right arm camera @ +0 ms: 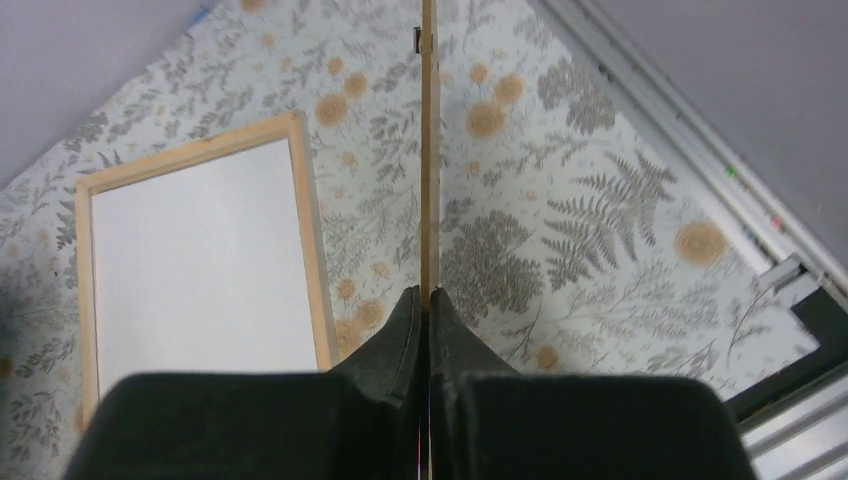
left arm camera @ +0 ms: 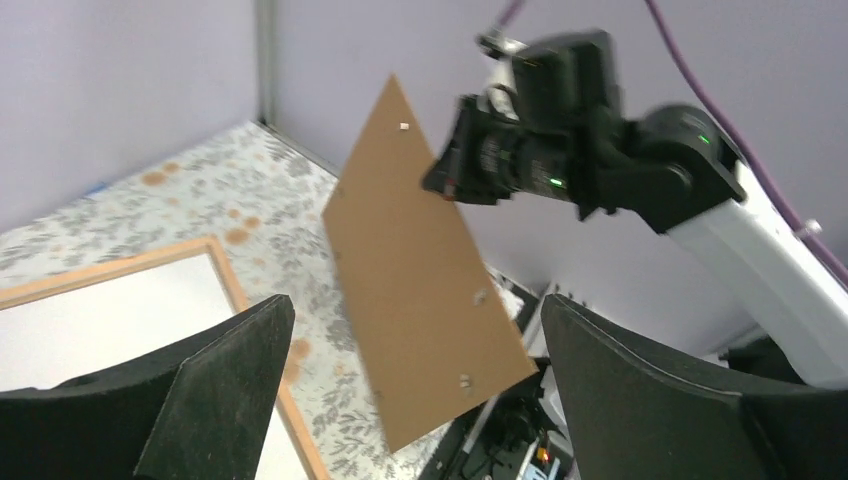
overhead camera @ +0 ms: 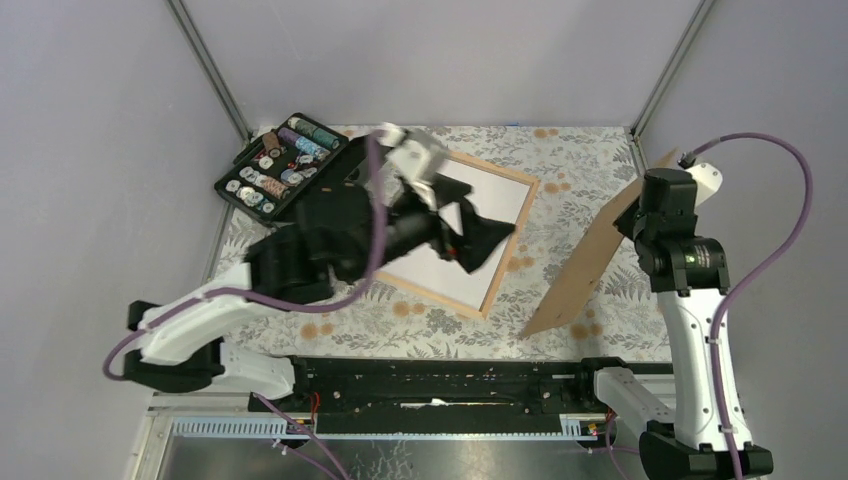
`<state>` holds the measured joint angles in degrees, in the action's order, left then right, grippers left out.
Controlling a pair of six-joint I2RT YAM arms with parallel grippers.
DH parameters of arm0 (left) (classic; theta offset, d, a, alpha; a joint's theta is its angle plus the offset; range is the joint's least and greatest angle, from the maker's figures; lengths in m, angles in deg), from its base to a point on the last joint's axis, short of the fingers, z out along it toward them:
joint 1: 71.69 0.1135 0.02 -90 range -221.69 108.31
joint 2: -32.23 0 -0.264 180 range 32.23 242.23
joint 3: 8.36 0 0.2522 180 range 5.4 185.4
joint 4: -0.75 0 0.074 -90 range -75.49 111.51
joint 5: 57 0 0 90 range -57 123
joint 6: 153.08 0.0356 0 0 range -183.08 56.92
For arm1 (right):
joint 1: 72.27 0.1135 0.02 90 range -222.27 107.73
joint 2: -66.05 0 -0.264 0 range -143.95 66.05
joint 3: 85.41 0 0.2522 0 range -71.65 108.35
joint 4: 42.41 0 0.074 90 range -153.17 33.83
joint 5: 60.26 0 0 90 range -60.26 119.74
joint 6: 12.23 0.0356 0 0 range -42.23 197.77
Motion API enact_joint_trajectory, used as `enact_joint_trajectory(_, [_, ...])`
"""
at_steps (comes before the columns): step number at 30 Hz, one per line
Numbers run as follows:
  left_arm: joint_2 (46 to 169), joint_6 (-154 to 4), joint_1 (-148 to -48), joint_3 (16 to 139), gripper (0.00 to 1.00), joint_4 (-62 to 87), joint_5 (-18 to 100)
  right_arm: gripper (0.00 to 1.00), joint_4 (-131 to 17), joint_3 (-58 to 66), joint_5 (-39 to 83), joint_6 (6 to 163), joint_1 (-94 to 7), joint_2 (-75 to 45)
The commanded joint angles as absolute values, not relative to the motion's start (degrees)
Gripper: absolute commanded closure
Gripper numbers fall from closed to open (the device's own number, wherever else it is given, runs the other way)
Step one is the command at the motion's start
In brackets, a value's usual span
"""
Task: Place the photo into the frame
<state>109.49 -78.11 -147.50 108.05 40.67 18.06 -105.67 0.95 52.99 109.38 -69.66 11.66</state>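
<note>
The pale wood frame (overhead camera: 498, 285) lies flat at the table's middle, and its centre (overhead camera: 450, 270) shows plain white. No dark photo face shows in any view. My left gripper (overhead camera: 480, 240) hangs open and empty above the frame's right part, its jaws wide apart in the left wrist view (left arm camera: 415, 305). My right gripper (overhead camera: 632, 215) is shut on the top edge of the brown backing board (overhead camera: 590, 255). It holds the board tilted on edge at the right of the frame. The right wrist view shows the board edge-on (right arm camera: 429, 150) between the closed fingers (right arm camera: 429, 295), with the frame (right arm camera: 310, 230) to its left.
A black case (overhead camera: 283, 165) of small round pieces sits at the back left, beside the left arm. The floral cloth (overhead camera: 590, 170) covers the table. Grey walls close in the left, back and right. The arms' black base rail (overhead camera: 440, 385) runs along the near edge.
</note>
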Motion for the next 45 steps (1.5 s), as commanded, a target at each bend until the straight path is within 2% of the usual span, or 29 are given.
enact_joint_trajectory(1, [103.08, -78.35, -144.74, 104.21, 0.01, 39.66, 10.33, 1.0, -97.22, 9.24, 50.27, 97.89, -69.57, 15.51])
enact_joint_trajectory(6, [102.01, -75.08, -142.49, 107.23, 0.01, 41.82, 7.63, 1.0, -86.26, 9.83, 26.88, 100.83, -69.63, 16.9])
enact_joint_trajectory(10, [100.31, -72.05, -142.44, 103.94, 0.01, 39.29, 2.52, 1.0, -80.84, 9.09, 16.8, 108.9, -69.62, 14.71])
enact_joint_trajectory(15, [95.69, -67.88, -142.36, 94.46, 0.01, 32.42, -3.39, 1.0, -66.69, 0.93, 8.95, 121.22, -69.63, 12.46])
enact_joint_trajectory(22, [91.84, -63.63, -142.36, 86.64, 0.01, 26.46, -7.72, 1.0, -39.54, -18.89, 8.59, 137.32, -69.61, 9.68])
enact_joint_trajectory(26, [90.01, -63.52, -142.26, 83.4, 0.01, 23.83, -7.36, 1.0, -27.19, -28.02, 11.48, 141.06, -68.9, 7.01])
enact_joint_trajectory(36, [90.58, -60.93, -141.84, 79.49, 0.01, 22.14, -8.39, 1.0, -20.45, -33.78, 15.84, 143.82, -67.05, -0.92])
enact_joint_trajectory(45, [90.84, -64.84, -138.65, 80.21, 0.01, 23.96, -3.65, 1.0, -14.04, -37.07, 24.51, 145.36, -62.28, -5.06])
